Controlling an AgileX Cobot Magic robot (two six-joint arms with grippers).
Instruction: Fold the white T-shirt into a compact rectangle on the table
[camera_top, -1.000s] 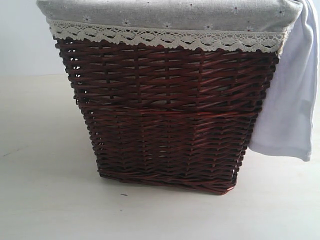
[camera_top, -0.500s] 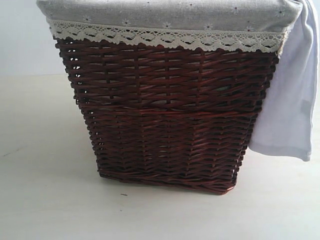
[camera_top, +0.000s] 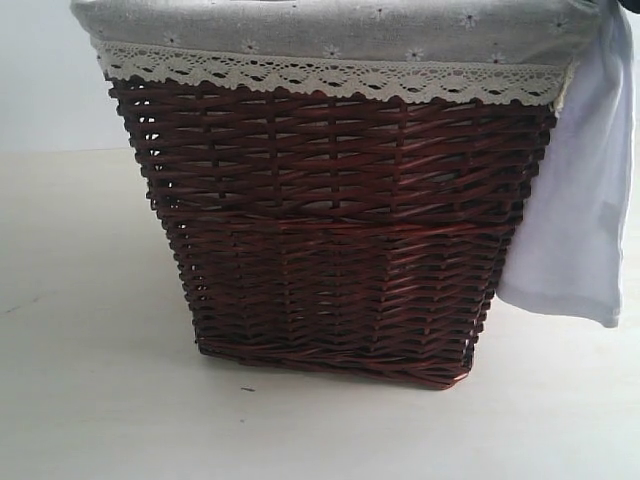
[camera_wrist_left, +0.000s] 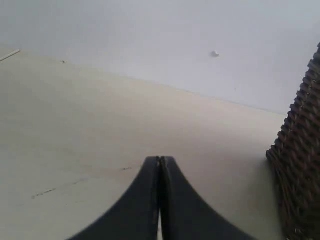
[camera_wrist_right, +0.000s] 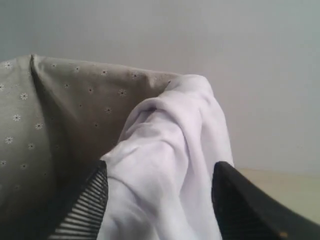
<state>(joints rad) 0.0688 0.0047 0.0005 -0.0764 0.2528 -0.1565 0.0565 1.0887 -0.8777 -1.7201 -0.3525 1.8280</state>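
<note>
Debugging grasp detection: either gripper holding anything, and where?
Left gripper: shut, empty. Right gripper straddles the white T-shirt, bunched over the basket liner rim; not clamped yet.

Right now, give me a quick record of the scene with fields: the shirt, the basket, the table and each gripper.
shirt: white T-shirt draped over the basket's right rim, hanging down the outside
basket: dark wicker basket standing on the table
liner: grey floral liner with lace trim, folded over the rim
left gripper: left gripper shut, empty, over bare table beside the basket
right gripper: right gripper open, fingers either side of the shirt's bunch at the rim
folding: not started
</note>
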